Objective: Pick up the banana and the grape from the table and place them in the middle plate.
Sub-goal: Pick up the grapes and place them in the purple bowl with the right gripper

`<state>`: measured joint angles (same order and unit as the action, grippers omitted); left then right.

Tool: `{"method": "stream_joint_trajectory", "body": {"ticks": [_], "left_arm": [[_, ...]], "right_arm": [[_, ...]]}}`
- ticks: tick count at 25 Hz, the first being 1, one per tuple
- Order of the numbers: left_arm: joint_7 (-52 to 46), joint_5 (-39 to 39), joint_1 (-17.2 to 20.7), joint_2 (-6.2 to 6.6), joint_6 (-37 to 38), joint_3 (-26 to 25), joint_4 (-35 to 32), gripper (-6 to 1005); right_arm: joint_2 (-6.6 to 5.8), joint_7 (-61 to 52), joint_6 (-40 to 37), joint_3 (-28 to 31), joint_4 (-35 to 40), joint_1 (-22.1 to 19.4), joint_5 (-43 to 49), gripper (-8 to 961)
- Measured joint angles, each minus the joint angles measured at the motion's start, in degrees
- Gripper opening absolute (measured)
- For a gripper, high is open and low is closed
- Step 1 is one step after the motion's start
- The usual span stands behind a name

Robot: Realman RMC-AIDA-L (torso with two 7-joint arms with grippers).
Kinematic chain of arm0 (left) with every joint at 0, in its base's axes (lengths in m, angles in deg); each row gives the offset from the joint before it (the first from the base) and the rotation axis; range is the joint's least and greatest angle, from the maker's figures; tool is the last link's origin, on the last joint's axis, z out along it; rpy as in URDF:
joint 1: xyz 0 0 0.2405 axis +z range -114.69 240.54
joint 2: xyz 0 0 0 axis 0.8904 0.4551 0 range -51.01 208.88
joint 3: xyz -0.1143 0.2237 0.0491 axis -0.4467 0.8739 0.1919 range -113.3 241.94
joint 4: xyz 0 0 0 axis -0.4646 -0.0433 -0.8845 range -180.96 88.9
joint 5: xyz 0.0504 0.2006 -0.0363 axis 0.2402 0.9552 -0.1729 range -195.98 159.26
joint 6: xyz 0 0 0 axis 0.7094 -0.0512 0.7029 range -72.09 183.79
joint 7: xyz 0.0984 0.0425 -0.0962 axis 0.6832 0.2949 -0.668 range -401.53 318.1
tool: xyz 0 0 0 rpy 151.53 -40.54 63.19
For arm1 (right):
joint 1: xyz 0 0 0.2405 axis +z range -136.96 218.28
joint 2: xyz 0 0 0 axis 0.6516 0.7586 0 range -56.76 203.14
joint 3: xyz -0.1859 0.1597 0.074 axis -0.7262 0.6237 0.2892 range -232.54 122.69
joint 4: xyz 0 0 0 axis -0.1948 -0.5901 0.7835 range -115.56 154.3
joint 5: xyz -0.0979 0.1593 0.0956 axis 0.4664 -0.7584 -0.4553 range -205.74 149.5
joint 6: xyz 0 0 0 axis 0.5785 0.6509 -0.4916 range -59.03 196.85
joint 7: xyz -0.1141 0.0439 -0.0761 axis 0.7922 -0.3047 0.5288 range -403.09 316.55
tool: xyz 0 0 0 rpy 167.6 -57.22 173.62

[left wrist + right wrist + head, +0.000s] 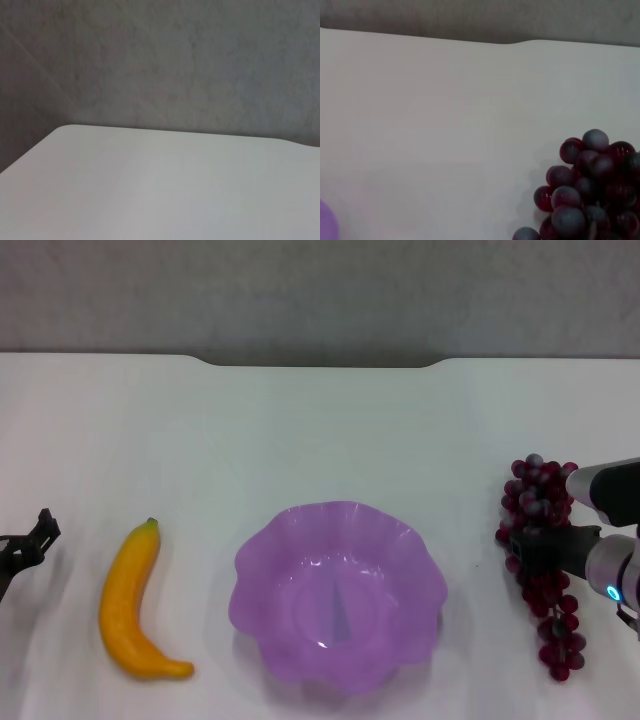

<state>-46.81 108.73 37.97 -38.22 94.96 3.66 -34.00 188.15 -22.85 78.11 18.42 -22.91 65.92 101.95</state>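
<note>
The yellow-orange banana (130,600) lies on the white table (320,430), left of the purple scalloped middle plate (260,550), which holds nothing. The dark red-purple grape bunch (540,490) lies to the plate's right. My right gripper (545,545) reaches in from the right edge and sits over the middle of the bunch, hiding part of it. The right wrist view shows the bunch's far end (590,185) and a sliver of the plate (326,220). My left gripper (25,545) is at the far left edge, apart from the banana.
The table's notched far edge (320,364) meets a grey wall (320,290). The left wrist view shows only a bare table corner (150,190) and the wall.
</note>
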Motion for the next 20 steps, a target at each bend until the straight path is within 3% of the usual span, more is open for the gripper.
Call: {"method": "stream_joint_trajectory", "body": {"ticks": [13, 20], "left_arm": [[0.0, 0.0, -0.1, 0.00, 0.0, 0.2, 0.1, 894], [0.0, 0.0, -0.1, 0.00, 0.0, 0.1, 0.0, 894]], "right_arm": [[0.00, -0.1, -1.3, -0.9, 0.0, -0.2, 0.0, 342], [0.00, -0.2, -8.0, -4.2, -0.1, -2.3, 0.0, 337]]}}
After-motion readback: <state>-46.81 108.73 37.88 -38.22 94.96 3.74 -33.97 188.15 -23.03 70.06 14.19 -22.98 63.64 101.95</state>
